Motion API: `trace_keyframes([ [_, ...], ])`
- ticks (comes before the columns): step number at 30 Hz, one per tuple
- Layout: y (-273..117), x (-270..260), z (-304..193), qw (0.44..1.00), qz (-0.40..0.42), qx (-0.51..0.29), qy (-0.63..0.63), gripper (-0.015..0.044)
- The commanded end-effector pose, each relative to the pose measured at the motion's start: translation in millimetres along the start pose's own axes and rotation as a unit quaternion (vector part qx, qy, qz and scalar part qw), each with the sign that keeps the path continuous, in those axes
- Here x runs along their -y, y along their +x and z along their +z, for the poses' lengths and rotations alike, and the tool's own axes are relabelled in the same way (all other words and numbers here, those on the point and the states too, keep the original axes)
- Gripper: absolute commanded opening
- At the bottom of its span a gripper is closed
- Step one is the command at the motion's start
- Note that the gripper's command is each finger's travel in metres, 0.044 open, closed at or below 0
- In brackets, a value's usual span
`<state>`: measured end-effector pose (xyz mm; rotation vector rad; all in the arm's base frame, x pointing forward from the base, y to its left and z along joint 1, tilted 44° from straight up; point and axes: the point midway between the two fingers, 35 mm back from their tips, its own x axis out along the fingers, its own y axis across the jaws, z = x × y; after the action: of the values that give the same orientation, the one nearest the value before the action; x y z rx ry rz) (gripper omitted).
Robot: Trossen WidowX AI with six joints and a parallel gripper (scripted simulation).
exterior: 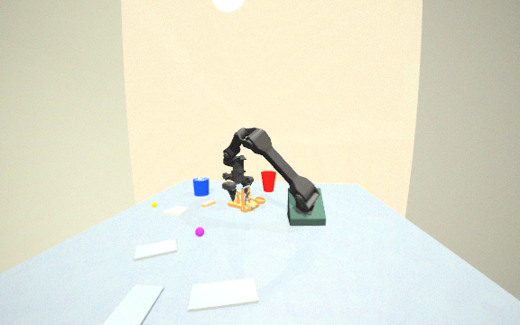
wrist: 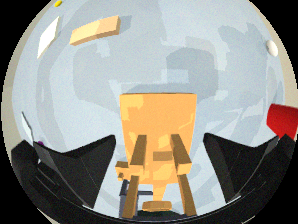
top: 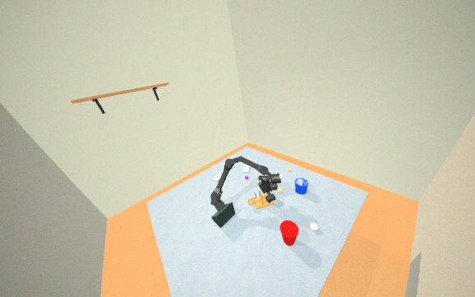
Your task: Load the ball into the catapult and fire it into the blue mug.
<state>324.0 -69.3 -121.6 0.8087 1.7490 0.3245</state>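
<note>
The orange catapult (top: pixel 265 202) (exterior: pixel 236 205) (wrist: pixel 157 112) stands on the table, its cup end toward the arm's base. My gripper (exterior: pixel 240 197) (wrist: pixel 159 136) is open and empty, pointing down, with one finger on each side of the catapult's frame in the wrist view. The blue mug (top: pixel 301 188) (exterior: pixel 201 187) stands upright beyond the catapult. A purple ball (top: pixel 246 177) (exterior: pixel 199 231) lies on the table, apart from the catapult. A small yellow ball (top: pixel 289 170) (exterior: pixel 153 205) (wrist: pixel 58 3) lies farther off. No ball shows in the catapult's cup, which is partly hidden in the wrist view.
A red cup (top: pixel 289 234) (exterior: pixel 268 181) (wrist: pixel 283 120) and a white rounded object (top: pixel 314 226) (wrist: pixel 271 48) stand to one side. A light orange block (top: pixel 279 190) (exterior: pixel 208 203) (wrist: pixel 95 31) lies near the catapult. Several flat white pieces lie about, one (exterior: pixel 223 294) near the exterior camera.
</note>
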Motion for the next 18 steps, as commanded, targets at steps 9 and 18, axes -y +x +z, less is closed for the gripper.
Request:
trace_keyframes([
  [9, 2.2, -0.1, -0.5, 1.0, 0.0, -0.001, 0.0, 0.0256],
  [18, 2.2, -0.1, -0.5, 1.0, 0.0, -0.001, 0.0, 0.0118],
])
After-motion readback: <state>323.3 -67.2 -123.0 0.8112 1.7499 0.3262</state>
